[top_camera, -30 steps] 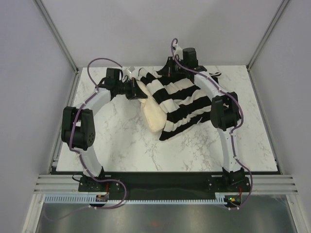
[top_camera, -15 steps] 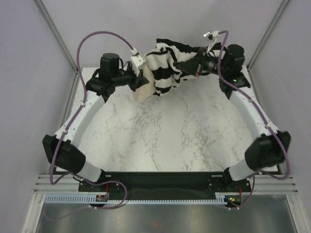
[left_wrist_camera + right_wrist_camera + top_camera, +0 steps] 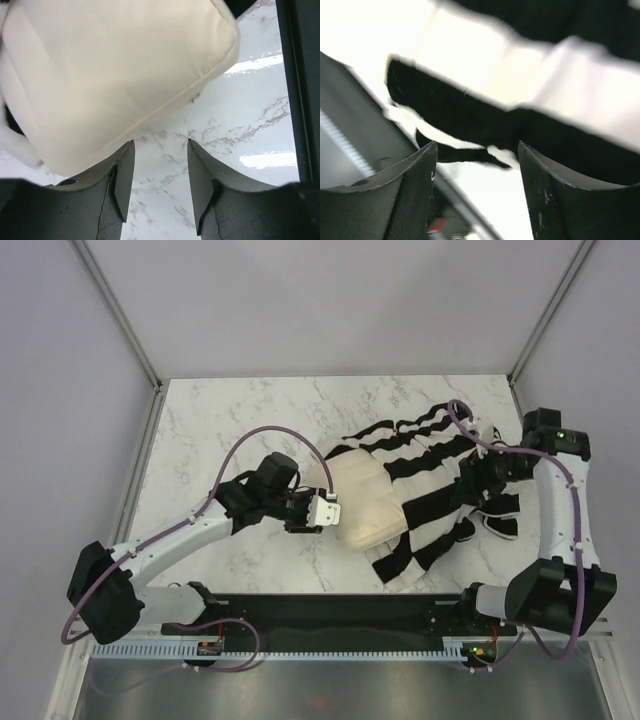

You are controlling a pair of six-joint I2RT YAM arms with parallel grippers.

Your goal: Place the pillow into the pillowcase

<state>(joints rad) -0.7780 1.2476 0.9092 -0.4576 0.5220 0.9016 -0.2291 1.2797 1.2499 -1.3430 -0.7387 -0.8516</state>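
Note:
The cream pillow (image 3: 362, 502) lies on the marble table (image 3: 230, 430), right of centre. Its right part lies on top of the black and white striped pillowcase (image 3: 435, 480), which spreads crumpled toward the right edge. My left gripper (image 3: 325, 512) sits just left of the pillow's bare end. In the left wrist view that gripper (image 3: 160, 150) stands open over bare marble, the pillow (image 3: 115, 70) just beyond its fingertips. My right gripper (image 3: 476, 475) is at the pillowcase's right side. In the right wrist view it (image 3: 477, 150) is open, with blurred striped fabric (image 3: 520, 125) just ahead of the tips and nothing between them.
Grey walls with metal posts close in the table at the back and sides. The black base rail (image 3: 340, 610) runs along the near edge, close to the pillowcase's lower corner. The left arm's purple cable (image 3: 262, 435) loops above the marble.
Pillow and pillowcase were held up at the back of the table. They now lie on the marble at the front right. Both grippers have opened and let go.

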